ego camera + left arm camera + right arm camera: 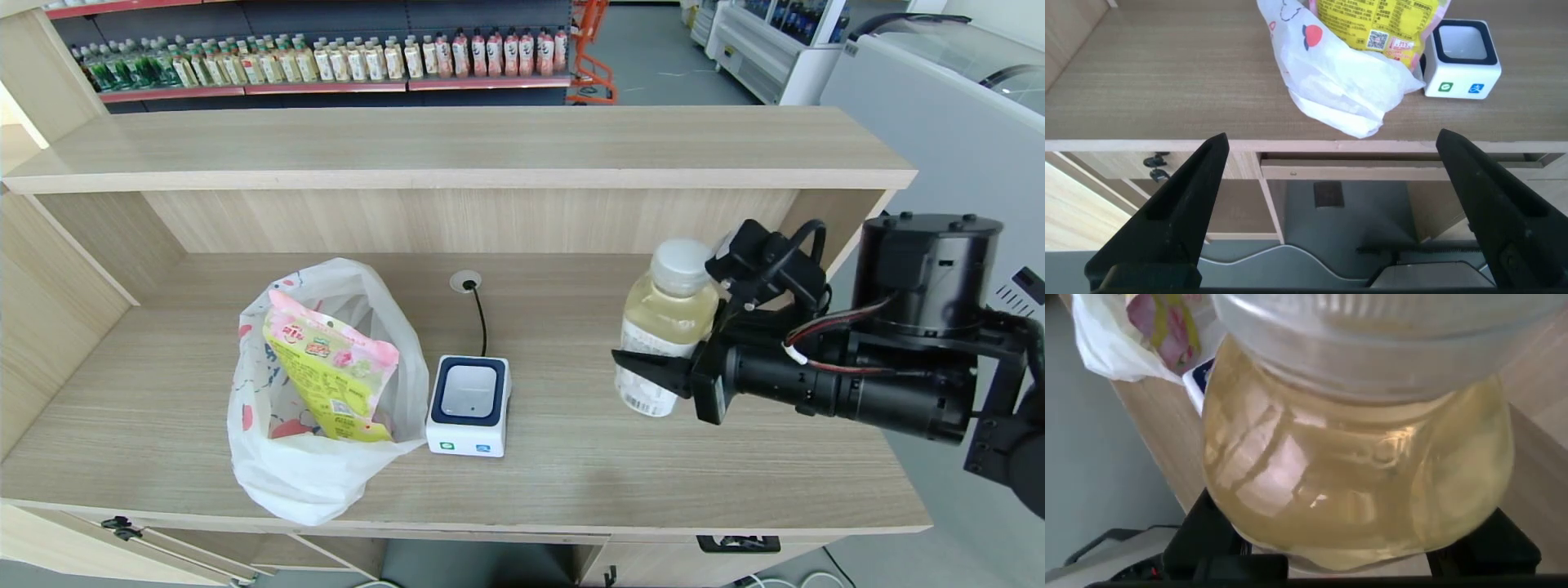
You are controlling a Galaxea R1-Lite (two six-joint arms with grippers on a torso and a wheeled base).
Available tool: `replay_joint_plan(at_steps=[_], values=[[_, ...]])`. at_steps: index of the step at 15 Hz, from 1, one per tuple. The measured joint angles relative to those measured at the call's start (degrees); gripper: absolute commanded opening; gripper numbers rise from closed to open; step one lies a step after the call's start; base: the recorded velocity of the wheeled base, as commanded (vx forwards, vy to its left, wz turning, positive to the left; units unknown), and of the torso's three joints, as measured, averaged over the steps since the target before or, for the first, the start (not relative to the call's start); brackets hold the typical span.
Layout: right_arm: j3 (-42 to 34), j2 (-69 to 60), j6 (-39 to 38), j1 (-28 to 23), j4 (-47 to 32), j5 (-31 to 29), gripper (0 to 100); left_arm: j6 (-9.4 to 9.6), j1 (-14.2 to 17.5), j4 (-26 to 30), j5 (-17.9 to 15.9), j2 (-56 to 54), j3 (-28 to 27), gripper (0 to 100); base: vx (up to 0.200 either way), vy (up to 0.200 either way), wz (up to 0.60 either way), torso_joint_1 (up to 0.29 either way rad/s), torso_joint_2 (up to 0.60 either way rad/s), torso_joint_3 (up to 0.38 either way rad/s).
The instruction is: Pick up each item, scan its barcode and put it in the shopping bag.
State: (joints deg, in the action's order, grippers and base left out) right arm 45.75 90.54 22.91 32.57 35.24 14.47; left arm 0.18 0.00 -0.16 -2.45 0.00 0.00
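Wooden shop counter (pixel 588 465) with a raised back ledge (pixel 457 147); drinks shelves (pixel 326 61) and freezers (pixel 939 90) lie beyond at 12 o'clock. Clock is read in the head view, 12 pointing away from the robot.

Left gripper (pixel 1333 140): low at the counter's near edge, fingers spread wide, nothing between them.

Shopping bag (pixel 318 478): white plastic, mouth open, at 9 o'clock of the scanner, just beside it and perhaps touching. A yellow-and-pink snack packet (pixel 331 371) stands inside, leaning.

Scanner (pixel 468 406): white box with its dark window (pixel 469 390) facing up. Cable (pixel 482 318) runs to 12 o'clock into a grommet (pixel 467 282).

Bottle (pixel 668 314): pale yellow drink, white cap (pixel 682 265), at 3 o'clock of the scanner and well apart. The right gripper (pixel 663 363) has its fingers clamped across the body. Bottle looks lifted clear of the counter, slightly tilted.

Step, as I judge it: scanning. The barcode (pixel 647 402) sits low on the white label, turned toward the robot. Carry the bottle to 9 o'clock over the window, then roll the wrist until that patch faces down. Hold steady, since the smooth round body may slip.

Print: the packet carries a square code and lettering, the scanner two small badges (pixel 465 447), one green and one blue. None is legible enough to record.
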Motion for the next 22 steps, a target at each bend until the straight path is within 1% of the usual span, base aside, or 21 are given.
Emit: replay_joint_plan(at_steps=[2,4,6,8,12,17,19,22], values=[[1.63,-1.13,8.64,-2.60,-0.16,-1.06,0,0.00,0.00,0.00,0.00,0.00,0.00,100,0.000,0.000,0.00,0.000,0.00,0.000],[5.66,-0.60,20.15,-3.74,-0.13,-1.19,0,0.00,0.00,0.00,0.00,0.00,0.00,100,0.000,0.000,0.00,0.000,0.00,0.000],[8.79,1.08,27.94,-1.99,0.06,-1.19,0,0.00,0.00,0.00,-0.01,0.00,0.00,100,0.000,0.000,0.00,0.000,0.00,0.000],[10.95,3.10,34.11,0.22,1.10,-1.17,0,0.00,0.00,0.02,0.00,0.00,0.00,100,0.000,0.000,0.00,0.000,0.00,0.000],[14.73,6.70,40.48,2.95,4.06,-0.95,0,0.13,0.00,0.00,-0.01,0.00,0.00,100,0.000,0.000,0.00,0.000,0.00,0.000],[17.47,9.51,44.56,6.14,4.69,-0.90,0,0.15,0.00,-0.02,-0.01,0.00,0.00,100,0.000,0.200,0.00,0.003,0.00,0.000],[17.01,10.42,46.59,7.58,4.11,0.48,0,0.13,0.00,0.00,0.00,0.00,0.00,100,0.000,0.200,0.00,0.000,0.00,-0.002],[15.80,11.78,48.29,8.35,4.33,0.90,0,0.06,0.00,0.00,0.00,0.00,0.00,100,0.000,0.200,0.00,-0.002,0.00,0.005]])
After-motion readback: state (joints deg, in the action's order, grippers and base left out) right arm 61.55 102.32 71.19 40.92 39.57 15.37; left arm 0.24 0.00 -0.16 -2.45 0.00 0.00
